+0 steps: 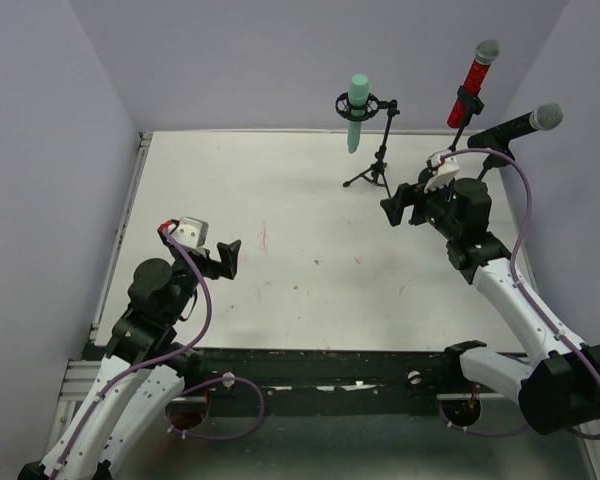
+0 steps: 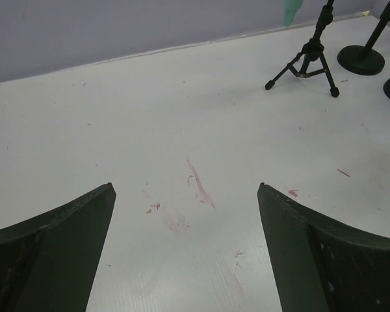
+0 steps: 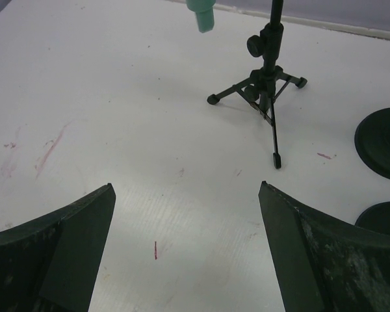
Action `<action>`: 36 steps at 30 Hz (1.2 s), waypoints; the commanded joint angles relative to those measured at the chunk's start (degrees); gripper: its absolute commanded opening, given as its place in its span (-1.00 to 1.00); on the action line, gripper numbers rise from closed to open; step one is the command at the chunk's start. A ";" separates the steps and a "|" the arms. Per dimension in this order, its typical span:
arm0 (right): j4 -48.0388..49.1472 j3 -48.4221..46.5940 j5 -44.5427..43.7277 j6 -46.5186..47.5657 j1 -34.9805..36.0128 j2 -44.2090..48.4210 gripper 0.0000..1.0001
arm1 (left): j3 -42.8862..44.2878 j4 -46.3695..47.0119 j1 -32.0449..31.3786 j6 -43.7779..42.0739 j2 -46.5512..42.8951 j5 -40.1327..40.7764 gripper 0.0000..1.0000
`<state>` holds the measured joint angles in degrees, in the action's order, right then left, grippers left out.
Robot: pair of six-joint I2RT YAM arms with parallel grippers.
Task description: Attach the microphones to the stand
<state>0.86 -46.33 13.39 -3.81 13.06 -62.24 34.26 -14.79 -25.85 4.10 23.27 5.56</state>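
In the top view's upper right, the mint-green microphone [image 1: 357, 108] hangs in the tripod stand [image 1: 372, 172]. The red microphone [image 1: 472, 78] and black microphone [image 1: 516, 124] sit further right on stands with round bases [image 3: 382, 143]. Both tools are apart and hold nothing: the left tool [image 1: 230, 258] over the stained surface [image 1: 300, 260] at left, the right tool [image 1: 402, 205] near the tripod's legs.

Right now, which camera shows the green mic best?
The top view: the green mic shows whole, held in the ring mount of the tripod stand. Both wrist views catch only its lower tip at their top edge.
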 commanded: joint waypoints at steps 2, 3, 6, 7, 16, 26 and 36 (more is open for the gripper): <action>1.42 0.89 -2.14 1.44 0.12 0.80 0.99 | -0.33 -0.16 0.44 -0.49 0.11 0.33 0.97; 1.42 0.97 -2.05 1.53 0.21 0.80 0.99 | -0.42 -0.16 0.36 -0.41 0.11 0.24 0.97; 1.42 1.06 -2.05 1.70 0.04 0.80 0.99 | -0.34 -0.16 0.36 -0.49 0.03 0.33 0.97; 1.33 0.98 -1.88 1.70 0.04 0.89 0.99 | -0.33 -0.24 0.36 -0.49 0.11 0.15 0.97; 1.33 1.06 -2.14 1.97 0.04 0.98 0.99 | -0.51 -0.07 0.36 -0.41 0.20 0.15 0.97; 1.33 1.06 -1.87 2.23 0.04 1.07 0.99 | -0.34 -0.15 0.36 -0.41 0.29 0.06 0.97; 1.33 1.24 -1.70 2.41 0.04 1.15 0.99 | -0.51 -0.16 0.36 -0.32 0.11 0.06 0.97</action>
<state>0.89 -45.78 12.69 -2.33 13.06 -62.04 34.26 -14.79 -25.82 4.10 23.31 5.56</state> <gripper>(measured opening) 0.995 0.985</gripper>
